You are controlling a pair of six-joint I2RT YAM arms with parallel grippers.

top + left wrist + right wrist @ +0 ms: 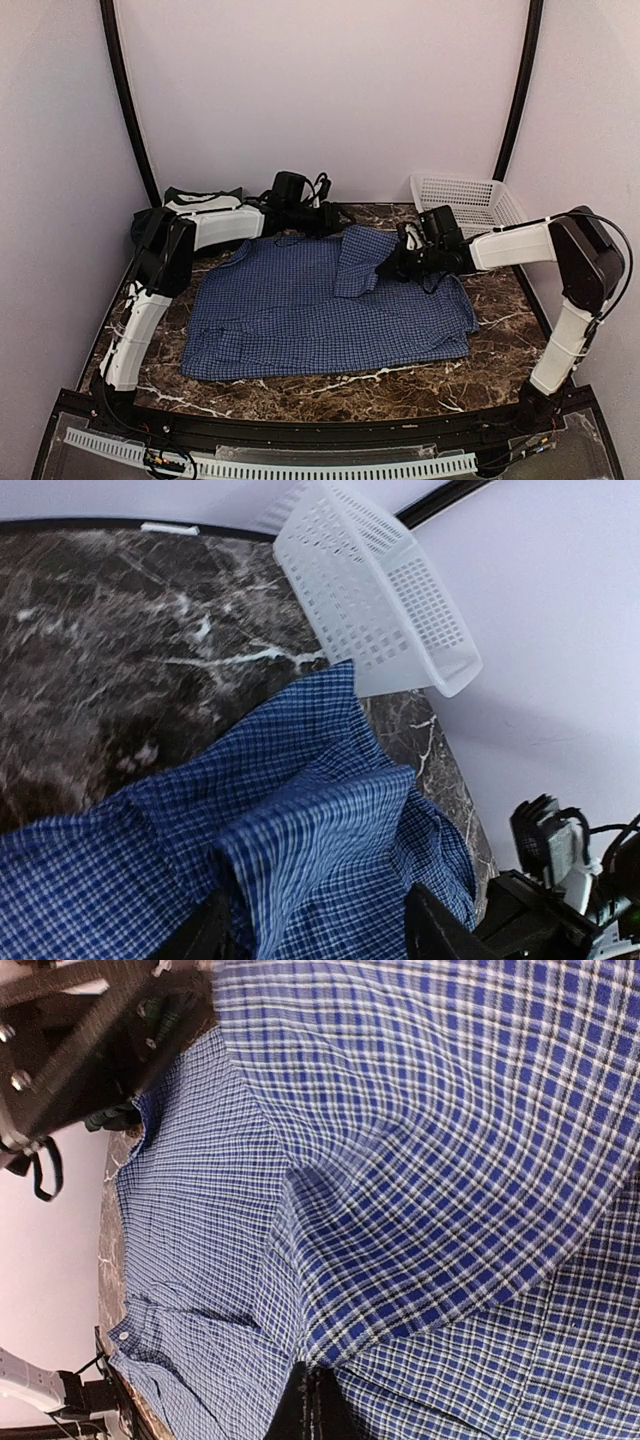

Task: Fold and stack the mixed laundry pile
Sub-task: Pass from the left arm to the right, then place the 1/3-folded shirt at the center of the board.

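Top external: right tool (387,267) pinches sleeve of checked shirt (300,320) (folded inward).

- You have one blue-and-white check shirt (320,310).
- You have one dark heap of cloth (205,192) behind the left arm; too much of it is hidden to count the garments in it.
- You have one white lattice basket (470,195).
- You have two arms: the left arm (160,270) and the right arm (575,270).
- You have two grippers, one on each arm: the left gripper (322,932) and the right gripper (388,266).
- You have one dark marble table (500,360).
- You have two black curved poles (125,100) at the back.
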